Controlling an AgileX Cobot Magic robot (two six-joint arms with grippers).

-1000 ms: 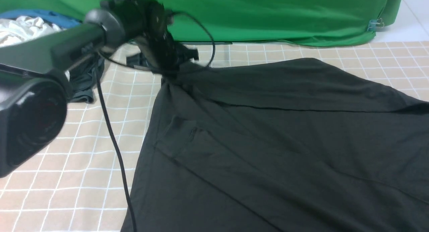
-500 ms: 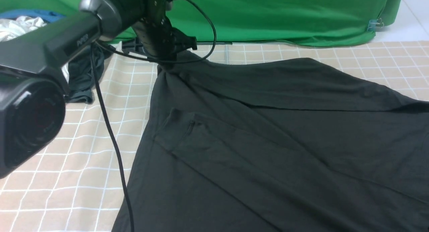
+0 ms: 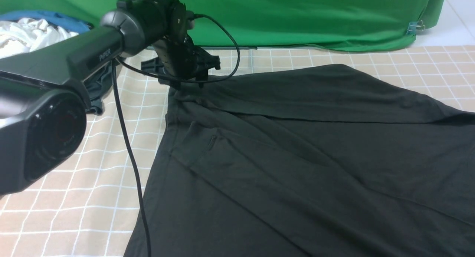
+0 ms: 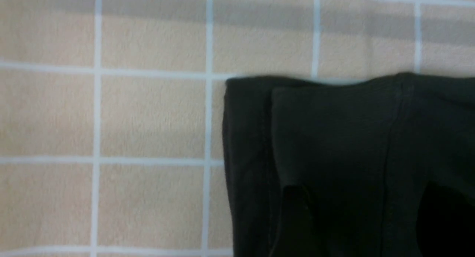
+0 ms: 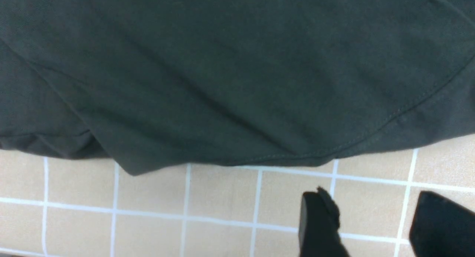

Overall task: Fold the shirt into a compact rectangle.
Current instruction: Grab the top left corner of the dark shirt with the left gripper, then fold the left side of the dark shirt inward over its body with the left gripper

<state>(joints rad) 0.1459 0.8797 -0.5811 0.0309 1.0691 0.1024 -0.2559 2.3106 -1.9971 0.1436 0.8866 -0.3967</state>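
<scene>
The left gripper (image 3: 188, 82), which a second ago pinched the far left corner of the large black short-sleeved T-shirt (image 3: 297, 145) and drew it up into a taut peak, has let go. Its jaws now stand apart just above the fabric. That corner has dropped flat onto the beige, white-gridded tablecloth (image 3: 74, 212), and the folds fanning out from it have slackened.

The shirt (image 3: 315, 157) sprawls across the centre and lower right of the checked cloth (image 3: 92, 175). At upper left, the left gripper (image 3: 187, 82) hovers with jaws apart just above the shirt's upper-left corner.
</scene>
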